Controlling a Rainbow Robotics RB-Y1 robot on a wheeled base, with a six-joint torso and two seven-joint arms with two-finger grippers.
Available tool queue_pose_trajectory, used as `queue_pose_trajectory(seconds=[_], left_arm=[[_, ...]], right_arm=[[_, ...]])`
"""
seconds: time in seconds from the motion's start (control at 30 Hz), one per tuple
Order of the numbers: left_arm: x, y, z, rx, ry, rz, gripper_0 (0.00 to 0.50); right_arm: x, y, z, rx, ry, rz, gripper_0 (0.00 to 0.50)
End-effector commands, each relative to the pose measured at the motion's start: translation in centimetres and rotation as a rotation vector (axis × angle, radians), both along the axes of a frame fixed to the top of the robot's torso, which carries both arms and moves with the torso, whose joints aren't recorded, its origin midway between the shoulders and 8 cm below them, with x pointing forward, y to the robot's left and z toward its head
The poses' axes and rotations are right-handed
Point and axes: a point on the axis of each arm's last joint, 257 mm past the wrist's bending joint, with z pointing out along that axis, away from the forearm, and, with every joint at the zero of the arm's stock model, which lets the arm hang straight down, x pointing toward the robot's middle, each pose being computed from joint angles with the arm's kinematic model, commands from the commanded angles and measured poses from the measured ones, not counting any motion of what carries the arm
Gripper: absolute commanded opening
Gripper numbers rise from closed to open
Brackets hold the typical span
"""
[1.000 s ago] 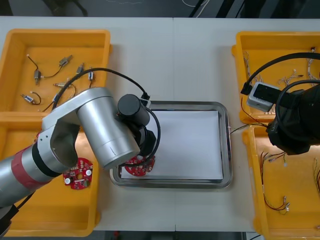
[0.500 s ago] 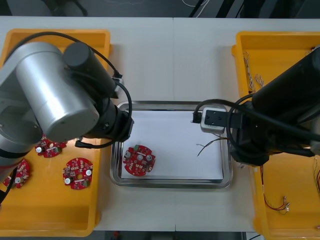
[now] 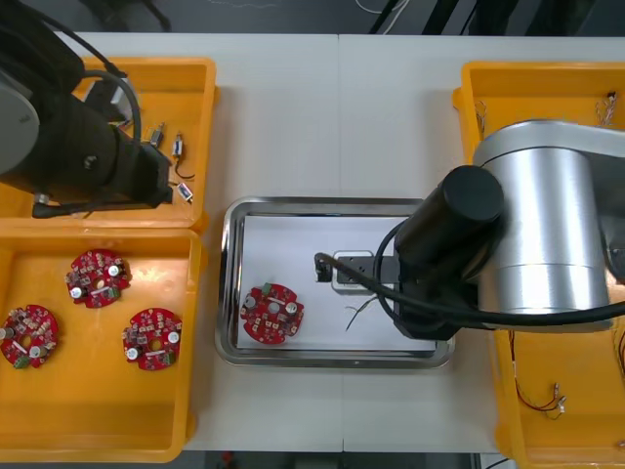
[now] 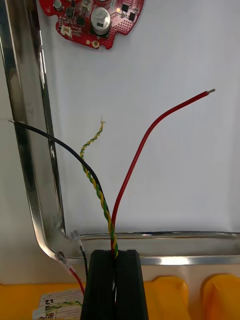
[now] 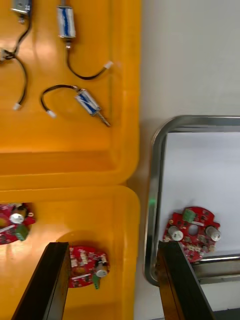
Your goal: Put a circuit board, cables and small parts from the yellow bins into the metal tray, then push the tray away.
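Note:
A round red circuit board (image 3: 271,314) lies in the near left corner of the metal tray (image 3: 332,207); the right wrist view also has this board (image 4: 95,20). My right gripper (image 4: 115,255) is shut on a bunch of cables (image 4: 135,160): a red one, a twisted yellow one and a black one. Their loose ends (image 3: 359,311) hang over the tray's white inside. The right arm (image 3: 527,234) covers the tray's right part. My left gripper (image 5: 112,246) stands open over the left bins' shared wall, above small metal parts (image 5: 90,102).
The near left yellow bin (image 3: 186,391) holds three more circuit boards (image 3: 151,339). Small metal parts (image 3: 182,147) with black leads lie in the far left bin (image 3: 200,73). Two yellow bins (image 3: 479,88) with cables (image 3: 537,401) stand at the right.
The left arm drew back from the tray to the far left bin, leaving the circuit board in the tray. The right arm swung in from the right bins over the tray, carrying cables.

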Motion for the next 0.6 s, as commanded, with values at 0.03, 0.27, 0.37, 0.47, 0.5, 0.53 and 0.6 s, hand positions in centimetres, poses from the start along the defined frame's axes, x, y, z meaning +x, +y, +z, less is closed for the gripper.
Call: queue_pose_trajectory(seconds=[0.03,0.27,0.37,0.47,0.5,0.53,0.6], left_arm=[[2.0,4.4,3.1,-0.004,-0.030,0.139,0.500],[4.1,9.1,4.3,-0.068,-0.016,0.297,0.500],[4.8,12.1,4.5,-0.057,-0.025,0.388,0.500],[5.1,14.3,4.6,-0.037,-0.028,0.449,0.500],[5.1,14.9,4.5,-0.034,-0.024,0.467,0.500],[5.1,15.9,4.5,-0.029,-0.023,0.495,0.500],[5.1,16.8,4.2,-0.029,-0.010,0.521,0.500]], right_arm=[[0.3,1.8,-1.2,-0.034,-0.017,0.089,0.000],[1.4,2.8,-3.7,-0.062,-0.026,0.107,0.000],[1.8,3.0,-5.1,-0.072,0.003,0.094,0.000],[2.0,3.5,-5.9,-0.073,0.019,0.094,0.000],[2.0,3.5,-6.1,-0.073,0.022,0.093,0.000],[2.1,3.6,-6.4,-0.077,0.024,0.095,0.000],[2.2,3.5,-6.8,-0.080,0.028,0.094,0.000]])
